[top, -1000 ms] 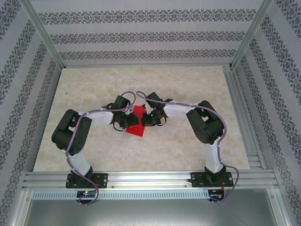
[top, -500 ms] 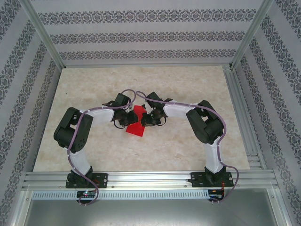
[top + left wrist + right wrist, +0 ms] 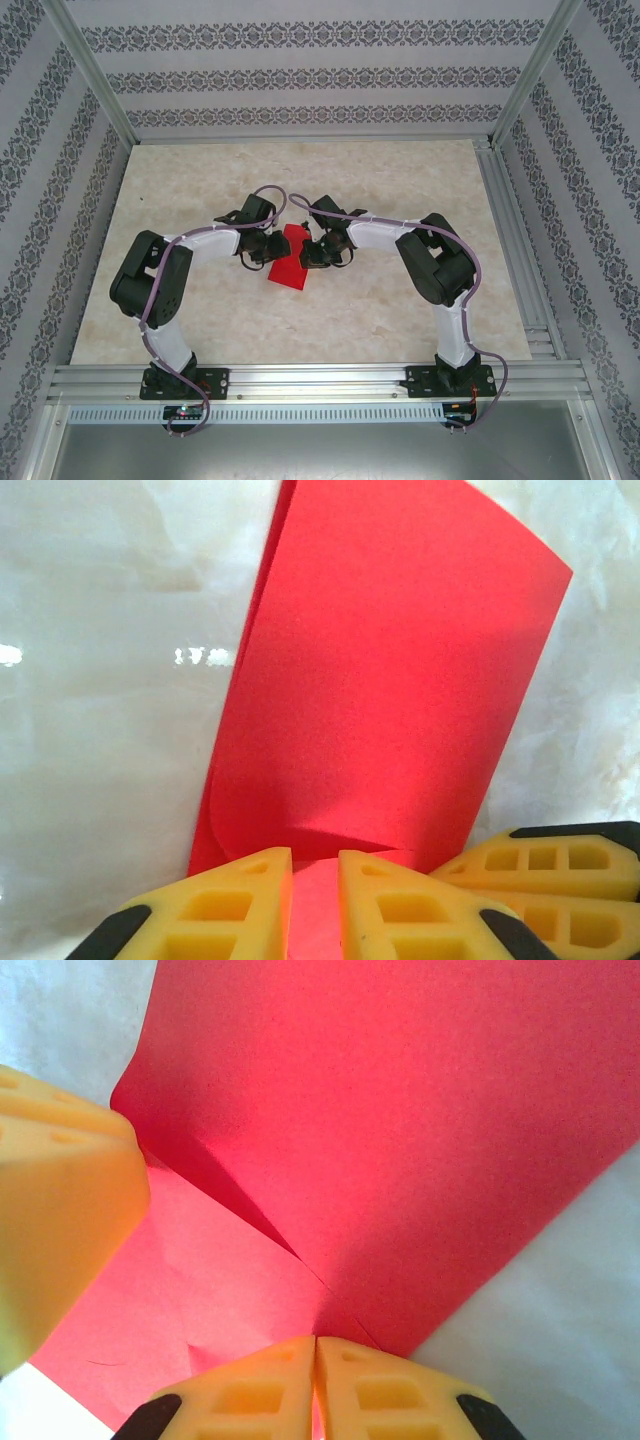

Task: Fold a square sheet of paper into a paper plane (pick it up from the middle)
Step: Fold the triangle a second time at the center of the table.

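Matt red paper (image 3: 380, 680) on glossy (marble-look) table (image 3: 100, 730).

The left arm (image 3: 205, 243) and right arm (image 3: 375, 232) are alike: white rounded links joined by bulky black joint housings. A pale purple cable (image 3: 148, 325) trails back from behind each pincer along the links, bulging loose in a loop just behind the wrist, to a black base plate (image 3: 180, 383) at the far end. The left pincer (image 3: 262, 255) and right pincer (image 3: 318, 252) have black bodies. Their fingers (image 3: 230, 900) are yellow moulded wedges with square and triangular hollows, tipped in black at the heel.
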{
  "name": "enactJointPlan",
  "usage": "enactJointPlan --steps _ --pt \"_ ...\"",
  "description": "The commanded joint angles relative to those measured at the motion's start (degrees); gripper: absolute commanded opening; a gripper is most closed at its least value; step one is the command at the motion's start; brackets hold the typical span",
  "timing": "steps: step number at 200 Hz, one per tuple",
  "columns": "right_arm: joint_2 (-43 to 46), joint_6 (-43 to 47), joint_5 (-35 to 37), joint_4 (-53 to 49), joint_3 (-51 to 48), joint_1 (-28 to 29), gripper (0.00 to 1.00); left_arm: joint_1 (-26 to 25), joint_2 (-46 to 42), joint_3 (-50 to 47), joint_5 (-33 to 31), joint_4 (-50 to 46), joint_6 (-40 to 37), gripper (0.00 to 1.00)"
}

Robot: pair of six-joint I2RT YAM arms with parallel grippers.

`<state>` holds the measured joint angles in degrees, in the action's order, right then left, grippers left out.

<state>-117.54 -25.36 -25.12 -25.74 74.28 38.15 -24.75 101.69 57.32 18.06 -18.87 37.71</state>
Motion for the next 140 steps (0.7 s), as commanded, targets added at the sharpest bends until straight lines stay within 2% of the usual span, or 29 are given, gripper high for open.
enactJointPlan --steps 1,77,115,140 --pt "-5.16 0.85 8.52 -5.03 -3.0 -0.64 0.11 0.55 0.77 1.3 -2.3 -1.86 -1.14 0.19" --pt "-5.01 0.84 8.62 -5.03 -3.17 -0.69 0.11 0.58 2.77 1.82 -6.29 -5.07 -2.02 0.18" --pt "-4.85 0.76 8.39 -4.91 -3.18 -0.74 0.11 0.58 -2.91 1.6 -0.7 -0.91 -1.34 0.19" --pt "-5.07 0.67 8.07 -4.67 -3.01 -0.72 0.11 0.58 -4.45 0.15 -0.52 0.59 -0.8 0.2"
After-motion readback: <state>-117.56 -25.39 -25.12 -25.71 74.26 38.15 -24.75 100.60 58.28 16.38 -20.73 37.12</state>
